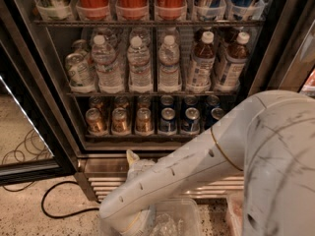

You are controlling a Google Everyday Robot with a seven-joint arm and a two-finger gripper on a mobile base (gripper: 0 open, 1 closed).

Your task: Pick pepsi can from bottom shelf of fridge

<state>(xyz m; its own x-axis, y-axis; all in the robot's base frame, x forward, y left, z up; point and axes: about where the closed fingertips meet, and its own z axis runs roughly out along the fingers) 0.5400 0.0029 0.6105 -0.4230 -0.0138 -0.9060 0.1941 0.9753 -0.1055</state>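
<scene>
"Tool (133, 159) first: where is it?"

"Low and near, in front of the ribbed steel base (106, 185) of the fridge (47, 102) and below the bottom shelf (133, 137). You see only a pale tip of it above your arm (187, 166), which comes across from the right and hides the rest. Whether it is open or closed you cannot tell from this. No can shows at it."

"And the pepsi can?"

"The pepsi can (190, 120) stands on the bottom shelf, at the front of the blue rows on the right half. The gold cans (120, 120) fill the left rows, just beside the blue ones. Your tool is lower than that shelf and off to the left, nearer the gold cans than the blue."

"So how far along am I?"

"Early, by my reading. The fridge front looks open to you, but nothing is grasped or lifted, and the blue rows look full at the front. You have yet to raise the tool to shelf height, carry it right, reach in, close on one blue can and draw it out. Mind the rack of water bottles (140, 63) just above, and the cans packed side by side."
</scene>
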